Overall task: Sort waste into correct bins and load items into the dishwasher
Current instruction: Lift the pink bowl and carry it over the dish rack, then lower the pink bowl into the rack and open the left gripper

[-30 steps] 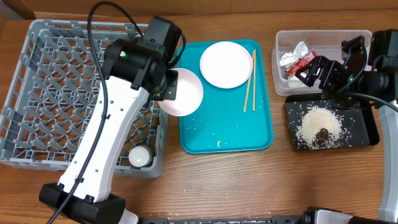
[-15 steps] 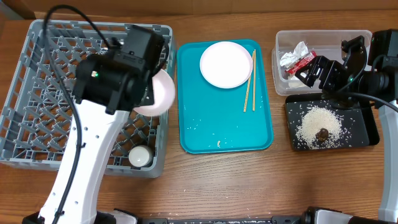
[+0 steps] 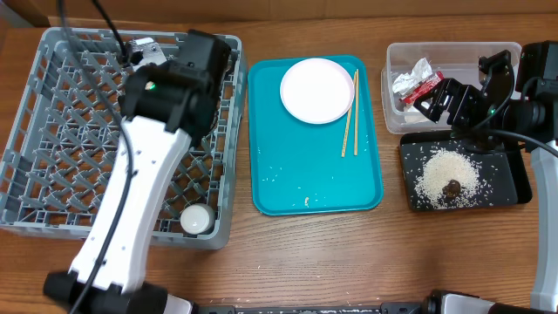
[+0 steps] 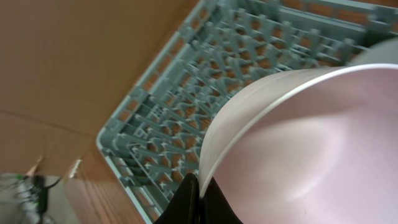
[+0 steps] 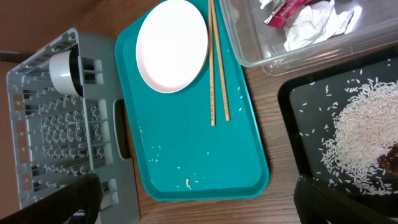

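**Bowl over the rack: set it down between the pegs**

The left claw point(image 4: 199, 190) is clamped on the rim of a pale pink bowl point(image 4: 298, 143) and holds it tilted above the grey dish rack point(image 4: 180, 106). From overhead, the left arm point(image 3: 161, 113) hides the bowl. 2 small cups sit in corners of the rack.

To do this step well, I judge the bowl should go down slowly, with its rim lined up to a gap in the lattice and well apart from the cups. The claw should part only once the bowl bears on the rack floor. Otherwise the bowl may tip or roll.

The right claw point(image 3: 432, 98) hangs with its fingers apart, holding nothing. It is above the edge between the clear tub point(image 3: 453, 54), which holds the foil wrapper point(image 3: 414, 85), and the black tray point(image 3: 514, 185), which holds the rice point(image 3: 446, 170). The plate point(image 3: 316, 91) and 2 chopsticks point(image 3: 350, 113) lie on the teal tray point(image 3: 314, 174).
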### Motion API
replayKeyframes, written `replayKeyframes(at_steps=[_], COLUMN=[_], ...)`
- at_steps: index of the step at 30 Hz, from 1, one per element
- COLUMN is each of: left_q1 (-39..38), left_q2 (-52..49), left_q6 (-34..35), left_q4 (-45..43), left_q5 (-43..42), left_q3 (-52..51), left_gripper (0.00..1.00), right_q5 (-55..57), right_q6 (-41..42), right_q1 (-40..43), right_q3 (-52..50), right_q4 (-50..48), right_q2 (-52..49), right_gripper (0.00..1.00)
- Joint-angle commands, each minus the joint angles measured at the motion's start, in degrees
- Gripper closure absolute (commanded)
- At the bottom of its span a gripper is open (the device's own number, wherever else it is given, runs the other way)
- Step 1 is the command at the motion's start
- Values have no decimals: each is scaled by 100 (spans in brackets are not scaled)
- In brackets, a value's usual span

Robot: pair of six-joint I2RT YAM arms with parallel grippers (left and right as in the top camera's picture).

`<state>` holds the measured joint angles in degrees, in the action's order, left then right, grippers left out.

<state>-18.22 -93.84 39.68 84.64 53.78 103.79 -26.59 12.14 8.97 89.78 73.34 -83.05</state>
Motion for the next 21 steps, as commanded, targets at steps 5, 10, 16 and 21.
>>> replayKeyframes(at_steps=[5,10,16,21], left_q1=[63,68,68,68], left_q2=[-1008,-1882,-2754,-3222], left_q6=[1458,1624,1626,1622], left_q4=[-247,-597,-741,-787], left_q5=[1152,2074,2977,3158], left_q3=[-393,-518,-518,-518], left_gripper=[96,96,96,96], right_q5=[24,24,24,24], right_q6=[-20,-20,-20,-20], right_q1=[20,20,20,20], right_q3=[28,28,28,28], right_q4=[-15,-15,-15,-15], right_q2=[-11,-11,-11,-11], right_gripper=[0,0,0,0])
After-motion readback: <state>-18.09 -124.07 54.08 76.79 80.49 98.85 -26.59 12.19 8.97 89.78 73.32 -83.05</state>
